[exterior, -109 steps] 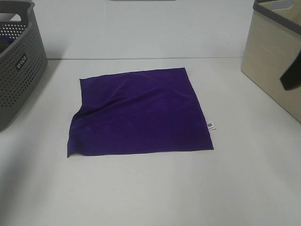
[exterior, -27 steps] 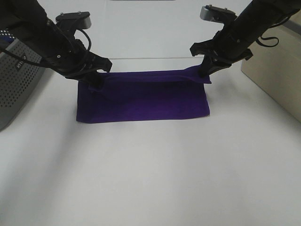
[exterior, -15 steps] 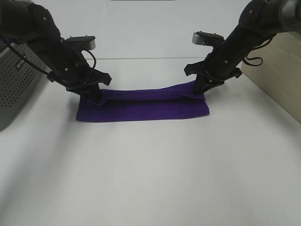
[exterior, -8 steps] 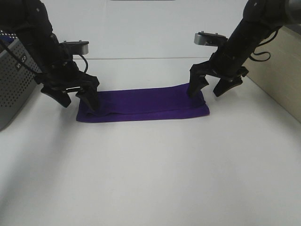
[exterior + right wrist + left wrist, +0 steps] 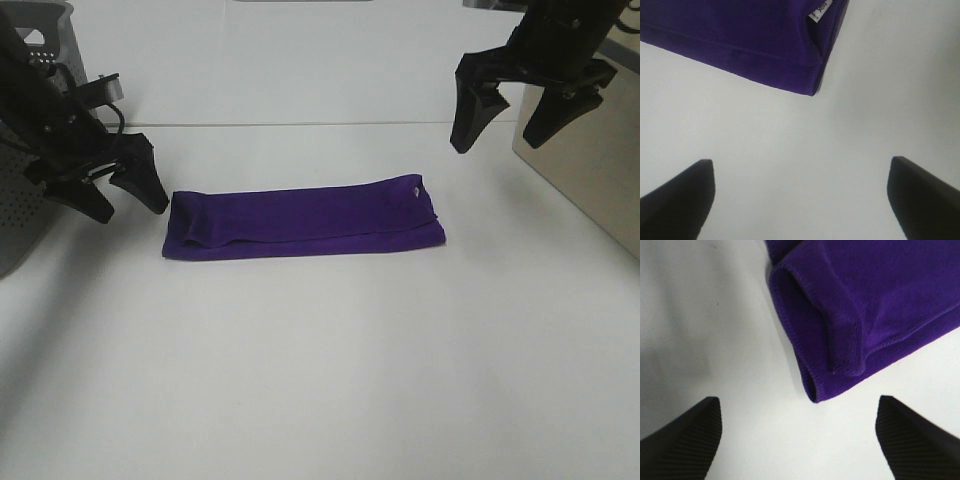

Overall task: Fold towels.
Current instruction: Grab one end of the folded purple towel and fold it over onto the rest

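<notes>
1. At the far left, the grey perforated plastic basket point(image 5: 14, 215) is sitting on the white table point(image 5: 320, 380).
2. Just to its right I am watching the black left gripper point(image 5: 129, 207). It is hovering beside the left end of the cloth with its jaws spread wide, gripping nothing. In the left wrist view both ribbed fingertips point(image 5: 687, 432) are standing clear of the fabric.
3. The deep purple velvety towel point(image 5: 305, 222) is lying in the middle of the table, folded into a long narrow band running left to right. At its left end the layers are overlapping unevenly, with a stitched hem curling over. A small white tag point(image 5: 415, 190) is showing on top at the right end.
4. The black right gripper point(image 5: 495, 143) is hanging above and beyond that right end, jaws wide apart, carrying nothing.
5. The beige box point(image 5: 575, 170) is standing at the far right.
</notes>
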Tool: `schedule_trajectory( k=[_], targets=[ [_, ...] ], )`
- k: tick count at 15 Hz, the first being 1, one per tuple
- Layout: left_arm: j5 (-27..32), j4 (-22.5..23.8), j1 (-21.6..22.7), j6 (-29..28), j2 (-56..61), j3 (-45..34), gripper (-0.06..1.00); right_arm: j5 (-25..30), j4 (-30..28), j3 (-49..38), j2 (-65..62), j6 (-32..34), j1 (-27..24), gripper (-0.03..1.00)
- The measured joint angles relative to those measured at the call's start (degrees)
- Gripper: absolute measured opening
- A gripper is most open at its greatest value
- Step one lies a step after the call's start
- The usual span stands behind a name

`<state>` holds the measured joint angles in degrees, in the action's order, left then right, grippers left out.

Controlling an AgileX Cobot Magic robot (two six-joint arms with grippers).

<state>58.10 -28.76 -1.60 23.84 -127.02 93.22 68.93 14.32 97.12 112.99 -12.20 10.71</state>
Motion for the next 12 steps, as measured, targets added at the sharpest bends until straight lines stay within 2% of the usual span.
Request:
schedule_trajectory(
  k=[2,7,12],
  targets=[
    [-1.1,-8.5,1.9,5.7,-2.8,0.0,0.77,0.6,-0.2,0.0,-4.5,2.5,0.0,0.91],
    [-1.7,-12.3,2.0,7.0,-6.9,0.5,0.77,0.9,-0.2,-0.7,-9.5,4.4,0.0,0.91],
    [-3.2,-15.5,1.3,7.0,-7.8,0.7,0.77,0.9,-1.4,-6.5,-16.9,4.5,0.0,0.91]
  ],
)
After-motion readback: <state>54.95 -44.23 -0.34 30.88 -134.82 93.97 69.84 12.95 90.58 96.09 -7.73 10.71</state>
